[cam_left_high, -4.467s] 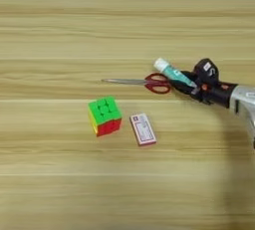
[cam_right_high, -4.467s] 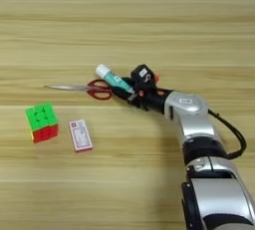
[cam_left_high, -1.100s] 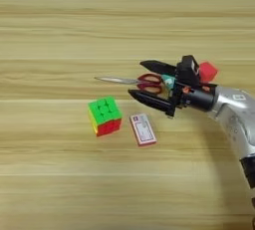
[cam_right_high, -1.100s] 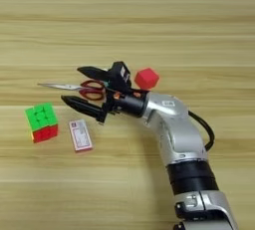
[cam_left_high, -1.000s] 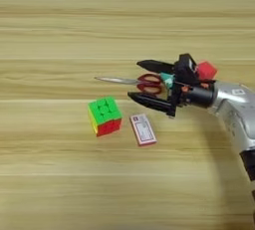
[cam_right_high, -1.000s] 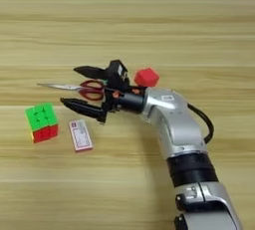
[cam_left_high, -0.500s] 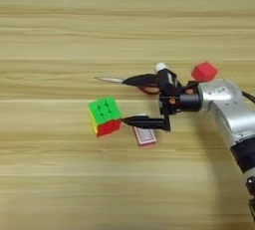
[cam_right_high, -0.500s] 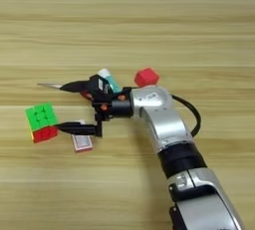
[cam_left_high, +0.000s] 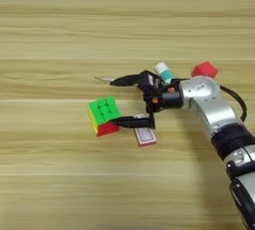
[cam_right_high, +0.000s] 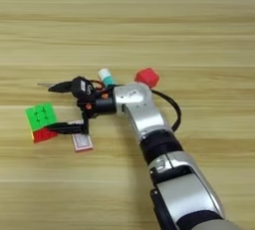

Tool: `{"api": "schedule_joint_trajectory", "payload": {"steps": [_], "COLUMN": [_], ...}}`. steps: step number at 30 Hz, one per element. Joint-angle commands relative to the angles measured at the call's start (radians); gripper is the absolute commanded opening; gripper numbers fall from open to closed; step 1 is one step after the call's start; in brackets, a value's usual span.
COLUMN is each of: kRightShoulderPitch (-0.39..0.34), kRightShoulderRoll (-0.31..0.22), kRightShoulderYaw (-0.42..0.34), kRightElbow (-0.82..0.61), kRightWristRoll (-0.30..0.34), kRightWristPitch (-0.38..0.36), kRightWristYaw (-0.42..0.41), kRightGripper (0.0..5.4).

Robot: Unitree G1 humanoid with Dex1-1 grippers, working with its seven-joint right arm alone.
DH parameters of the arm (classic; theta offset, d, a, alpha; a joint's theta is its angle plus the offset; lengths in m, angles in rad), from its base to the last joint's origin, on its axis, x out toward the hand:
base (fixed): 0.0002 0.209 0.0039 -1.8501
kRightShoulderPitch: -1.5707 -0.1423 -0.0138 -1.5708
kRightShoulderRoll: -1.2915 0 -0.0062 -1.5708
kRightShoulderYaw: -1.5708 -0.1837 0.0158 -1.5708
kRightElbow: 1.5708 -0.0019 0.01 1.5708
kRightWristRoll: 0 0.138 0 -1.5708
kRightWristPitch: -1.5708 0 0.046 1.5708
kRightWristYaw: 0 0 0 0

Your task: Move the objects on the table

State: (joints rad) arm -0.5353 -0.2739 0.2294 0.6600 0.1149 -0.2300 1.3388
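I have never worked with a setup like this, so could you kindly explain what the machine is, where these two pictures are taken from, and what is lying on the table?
The silver limb is a humanoid robot's right arm; it ends in a gripper with two black fingers. Both pictures come from a stereo camera on the robot's head, looking down on the wooden table: one from the left eye, one from the right, showing the same scene slightly shifted.

On the table lie a green, red and yellow puzzle cube, a small red-and-white flat box, a plain red cube and a white-and-teal glue stick. A thin metal tip, probably of scissors, pokes out behind the arm.

The fingers are spread wide, one reaching to the puzzle cube. Nothing is held.
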Motion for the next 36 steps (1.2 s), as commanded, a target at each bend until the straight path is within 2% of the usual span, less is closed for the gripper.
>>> {"api": "schedule_joint_trajectory", "payload": {"steps": [1,7,21,28,36], "kRightShoulderPitch": [-0.092,-0.087,-0.104,-0.105,-0.100], "kRightShoulderRoll": [0.006,0.015,0.060,0.076,0.083], "kRightShoulderYaw": [-0.008,0.010,0.007,0.003,-0.005], "kRightElbow": [-0.013,-0.001,0.069,0.089,0.091], "kRightWristRoll": [-0.005,-0.017,-0.073,-0.084,-0.078], "kRightWristPitch": [-0.034,-0.045,-0.105,-0.120,-0.124], "kRightWristYaw": [-0.020,0.009,-0.085,-0.110,-0.118], "kRightGripper": [5.37,5.37,5.37,4.72,3.69]}}
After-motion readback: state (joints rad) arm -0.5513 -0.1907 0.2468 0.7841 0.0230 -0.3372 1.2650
